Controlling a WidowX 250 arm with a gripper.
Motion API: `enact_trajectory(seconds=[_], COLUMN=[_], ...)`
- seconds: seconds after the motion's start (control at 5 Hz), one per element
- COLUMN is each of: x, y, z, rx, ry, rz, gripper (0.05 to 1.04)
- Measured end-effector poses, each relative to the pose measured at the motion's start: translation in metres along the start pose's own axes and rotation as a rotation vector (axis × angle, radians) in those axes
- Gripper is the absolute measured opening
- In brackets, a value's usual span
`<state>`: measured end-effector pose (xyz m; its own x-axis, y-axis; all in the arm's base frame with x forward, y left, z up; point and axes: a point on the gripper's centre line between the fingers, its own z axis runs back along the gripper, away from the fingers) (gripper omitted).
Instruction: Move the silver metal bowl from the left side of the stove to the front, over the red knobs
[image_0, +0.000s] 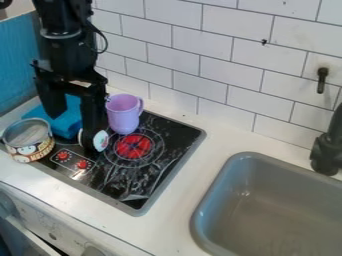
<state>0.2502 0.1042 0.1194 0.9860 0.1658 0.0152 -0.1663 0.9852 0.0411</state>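
From the fixed camera, the gripper (68, 107) hangs low over the top left part of the black stove (123, 180). Its two fingers are spread wide apart. One finger comes down right in front of a small round white thing (100, 141) with a picture on it. I can't tell if they touch, and I don't see the gripper pinching anything. The round thing lies on its side near the stove's red ring (133, 146), just beside a purple cup (123, 115). The cup stands upright, with its handle on the side away from the gripper. Behind the fingers is a blue thing (63, 125), and I can't tell what it is. A tin (32, 150) with a picture on it is over at the left, near the stove's two red dots (72, 163). It's tight in here, so I think slow, small moves work best. A bump could roll the round thing away or knock the cup. The round thing looks like a short cylinder, so a good pinch would need one finger on each side of its round body, squeezing gently.
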Motion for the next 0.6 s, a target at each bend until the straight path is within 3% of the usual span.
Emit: enact_trajectory(seconds=[0.2, 0.4, 0.6], x=[-0.002, 0.001, -0.002], y=[-0.001, 0.032, 0.073], z=[-0.006, -0.001, 0.005], rx=[-0.005, 0.006, 0.046], ry=[0.024, 0.030, 0.023], rz=[0.001, -0.055, -0.036], gripper=[1.000, 1.000, 1.000])
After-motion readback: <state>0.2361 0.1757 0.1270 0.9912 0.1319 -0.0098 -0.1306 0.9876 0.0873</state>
